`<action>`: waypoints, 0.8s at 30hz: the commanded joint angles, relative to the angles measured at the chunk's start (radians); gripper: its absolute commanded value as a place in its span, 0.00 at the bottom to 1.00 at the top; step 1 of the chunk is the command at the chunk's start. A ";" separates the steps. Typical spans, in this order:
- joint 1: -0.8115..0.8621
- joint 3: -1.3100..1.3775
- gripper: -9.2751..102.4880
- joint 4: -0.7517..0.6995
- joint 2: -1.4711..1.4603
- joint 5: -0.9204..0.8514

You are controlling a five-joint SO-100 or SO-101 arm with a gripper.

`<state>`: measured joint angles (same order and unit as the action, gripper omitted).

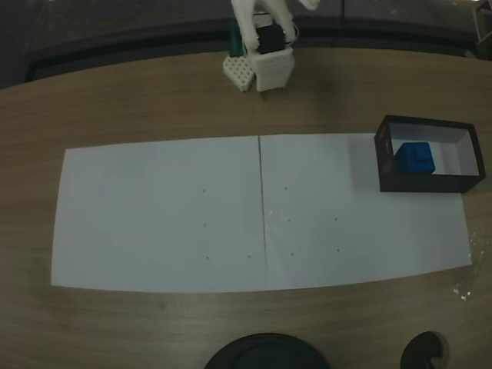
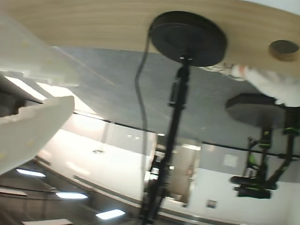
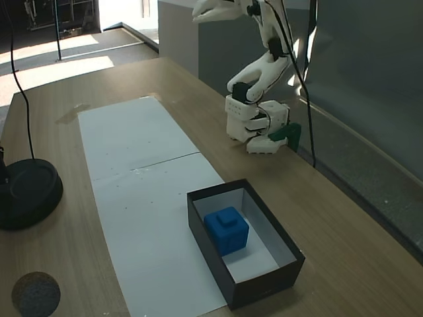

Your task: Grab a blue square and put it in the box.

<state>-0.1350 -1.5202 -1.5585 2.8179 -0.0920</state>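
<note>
One blue square (image 3: 227, 230) sits inside box (image 3: 264, 282), resting on pale floor, toward wall nearest arm base; placement looks complete. Box stands at paper sheet's (image 3: 132, 172) near end. Arm base (image 3: 254, 125) beyond, at table edge. Gripper (image 3: 210, 9) raised high, clear of box, holding nothing; jaw spread: cannot tell.

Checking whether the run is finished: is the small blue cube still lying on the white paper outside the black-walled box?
No: in a fixed view the small blue cube sits inside the black-walled box, on its pale floor.
</note>
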 commanded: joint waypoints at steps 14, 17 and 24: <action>0.301 -0.647 0.08 0.149 0.623 -0.005; 0.302 -0.730 0.08 0.242 0.624 0.002; 0.302 -1.147 0.08 0.532 0.624 0.005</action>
<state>0.1641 -2.5848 -1.1014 3.4423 -0.0951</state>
